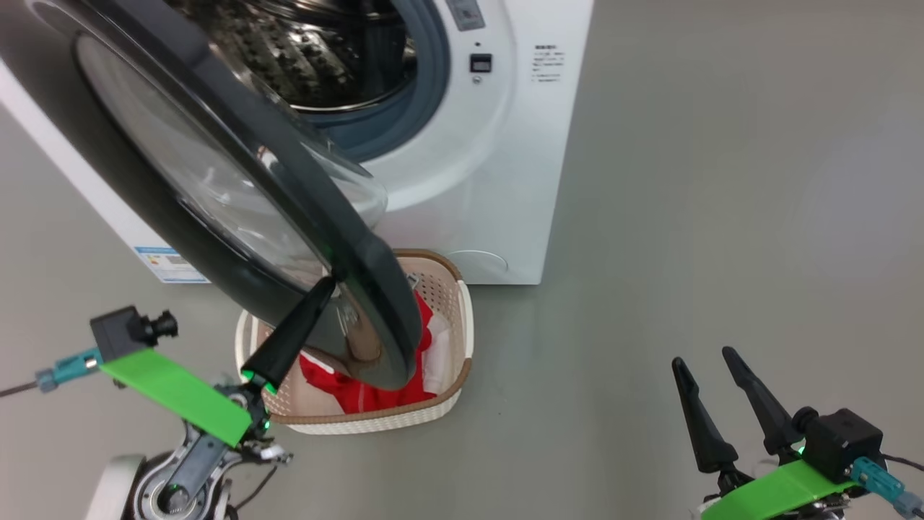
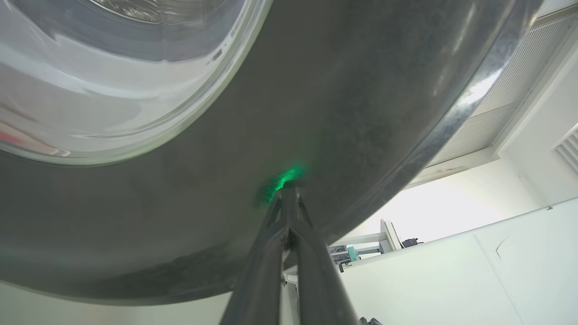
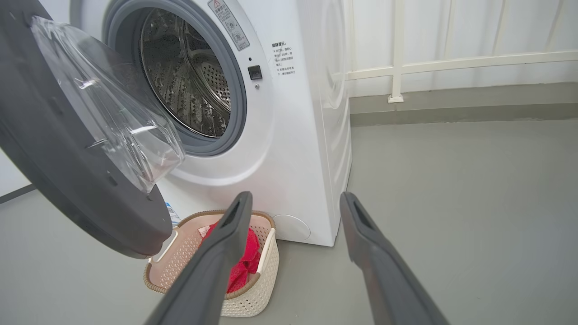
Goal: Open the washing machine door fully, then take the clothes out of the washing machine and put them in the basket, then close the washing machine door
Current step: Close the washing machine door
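Now, my left gripper (image 1: 328,285) is clenched, fingers pressed together with nothing between them, its tip against the outer black rim of the door (image 1: 216,180), near the lower edge. The door stands partly swung out from the washing machine (image 1: 491,180), hanging above the basket (image 1: 361,420) on the floor (image 1: 686,217) (the red clothes (image 1: 382,399) lie inside it). My right gripper (image 1: 702,357) sits well off to the right, jaws spread wide and empty.

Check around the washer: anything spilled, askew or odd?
Nothing stands out. The clothes lie inside the basket, none on the floor; the washing machine door hangs open, the shut left gripper at its black rim.
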Tool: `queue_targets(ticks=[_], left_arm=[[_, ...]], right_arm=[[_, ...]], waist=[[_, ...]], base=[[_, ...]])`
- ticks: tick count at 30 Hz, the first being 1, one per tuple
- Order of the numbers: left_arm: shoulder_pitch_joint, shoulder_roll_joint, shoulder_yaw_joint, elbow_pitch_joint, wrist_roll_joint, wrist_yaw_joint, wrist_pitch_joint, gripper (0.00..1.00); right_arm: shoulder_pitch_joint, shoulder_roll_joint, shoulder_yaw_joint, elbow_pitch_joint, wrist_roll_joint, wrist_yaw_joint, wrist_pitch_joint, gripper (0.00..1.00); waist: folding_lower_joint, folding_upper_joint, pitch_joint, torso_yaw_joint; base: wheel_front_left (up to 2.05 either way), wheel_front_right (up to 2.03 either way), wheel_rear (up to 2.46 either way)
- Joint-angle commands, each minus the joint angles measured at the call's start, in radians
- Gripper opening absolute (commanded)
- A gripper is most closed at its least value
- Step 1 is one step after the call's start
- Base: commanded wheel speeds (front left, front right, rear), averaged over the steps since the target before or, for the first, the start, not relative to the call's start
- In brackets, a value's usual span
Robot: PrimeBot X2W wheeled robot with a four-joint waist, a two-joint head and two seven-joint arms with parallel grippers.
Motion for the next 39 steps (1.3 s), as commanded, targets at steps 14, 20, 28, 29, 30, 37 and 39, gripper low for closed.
queue_targets(ticks=[14, 20, 28, 29, 30, 37, 39], left_arm=[[-0.266, 0.076, -0.055, 0.103, 0.064, -0.006, -0.253, 0.0], [-0.367, 0.115, -0.074, 0.182, 0.066, -0.006, -0.363, 0.0], [-0.477, 0.162, -0.121, 0.285, 0.061, -0.006, -0.46, 0.0], [-0.487, 0.167, -0.127, 0.297, 0.057, -0.006, -0.465, 0.0], [-0.497, 0.172, -0.134, 0.306, 0.053, -0.006, -0.471, 0.0], [-0.509, 0.196, -0.177, 0.335, 0.02, -0.006, -0.515, 0.0], [-0.504, 0.198, -0.183, 0.337, 0.015, -0.006, -0.519, 0.0]], right_arm=[[-0.097, 0.023, 0.016, -0.029, -0.004, 0.008, -0.006, 1.0], [-0.113, 0.03, 0.018, -0.03, -0.002, 0.008, -0.006, 1.0], [-0.127, 0.041, 0.029, -0.026, 0.0, 0.008, -0.006, 1.0], [-0.127, 0.042, 0.029, -0.026, -0.001, 0.008, -0.006, 1.0], [-0.127, 0.043, 0.03, -0.026, -0.001, 0.008, -0.006, 1.0], [-0.124, 0.043, 0.021, -0.022, -0.001, 0.008, -0.006, 1.0], [-0.123, 0.042, 0.02, -0.022, -0.002, 0.008, -0.006, 1.0]], waist=[[0.0, 0.0, 0.111, -0.177], [0.0, 0.0, 0.141, -0.226], [0.0, 0.0, 0.158, -0.274], [0.0, 0.0, 0.159, -0.276], [0.0, 0.0, 0.159, -0.278], [0.0, 0.0, 0.146, -0.272], [0.0, 0.0, 0.142, -0.269]], base=[[0.0, 0.0, 0.0], [0.0, 0.0, 0.0], [0.0, 0.0, 0.0], [0.0, 0.0, 0.0], [0.0, 0.0, 0.0], [0.0, 0.0, 0.0], [0.0, 0.0, 0.0]])
